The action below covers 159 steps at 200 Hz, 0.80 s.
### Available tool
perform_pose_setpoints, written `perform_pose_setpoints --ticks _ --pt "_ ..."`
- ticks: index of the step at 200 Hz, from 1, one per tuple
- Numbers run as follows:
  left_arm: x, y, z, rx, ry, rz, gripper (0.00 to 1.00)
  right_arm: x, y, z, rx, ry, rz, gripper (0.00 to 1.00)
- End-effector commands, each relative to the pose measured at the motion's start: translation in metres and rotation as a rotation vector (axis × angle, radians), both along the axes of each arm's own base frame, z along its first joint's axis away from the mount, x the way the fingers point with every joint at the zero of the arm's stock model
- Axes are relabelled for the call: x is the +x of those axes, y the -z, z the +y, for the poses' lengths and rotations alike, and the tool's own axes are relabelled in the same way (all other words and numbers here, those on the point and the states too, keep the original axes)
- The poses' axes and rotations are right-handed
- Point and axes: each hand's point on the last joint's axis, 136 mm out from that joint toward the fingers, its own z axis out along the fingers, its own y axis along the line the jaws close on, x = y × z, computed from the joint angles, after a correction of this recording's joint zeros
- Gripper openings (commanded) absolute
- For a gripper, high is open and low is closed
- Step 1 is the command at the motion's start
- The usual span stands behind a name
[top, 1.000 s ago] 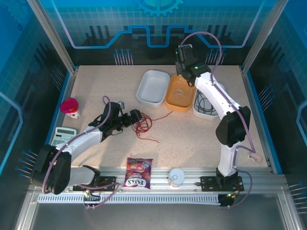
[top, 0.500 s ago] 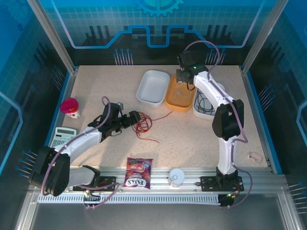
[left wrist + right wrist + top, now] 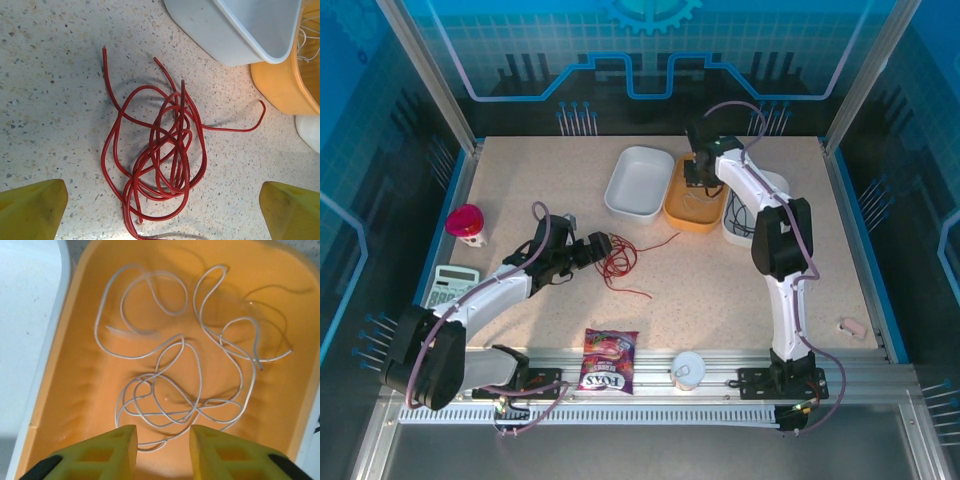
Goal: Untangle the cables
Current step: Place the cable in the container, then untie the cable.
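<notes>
While your left gripper (image 3: 161, 205) hangs wide open and empty, the red cable (image 3: 176, 112) tangle lies centred between its fingers, stretched from mid-frame toward the bottom edge.

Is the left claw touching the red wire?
Apart. The left wrist view shows bare table between the red wire and both fingers of the open left gripper.

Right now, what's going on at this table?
The left gripper hangs open over a tangled red cable lying on the table, not touching it. The right gripper is open, low over the orange tray, where a white cable lies in loose loops. Neither gripper holds anything.
</notes>
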Motion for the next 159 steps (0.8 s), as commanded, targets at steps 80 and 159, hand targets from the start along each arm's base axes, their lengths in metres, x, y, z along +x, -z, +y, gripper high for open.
perform_pose_setpoints --ticks 80,159 --pt "0.0 -0.018 0.006 0.088 0.053 -0.065 0.99 -0.059 -0.084 -0.009 0.087 0.009 -0.166 0.47" --pt "-0.001 -0.026 0.006 0.137 0.108 -0.073 0.99 -0.163 -0.062 0.024 0.117 -0.079 -0.189 1.0"
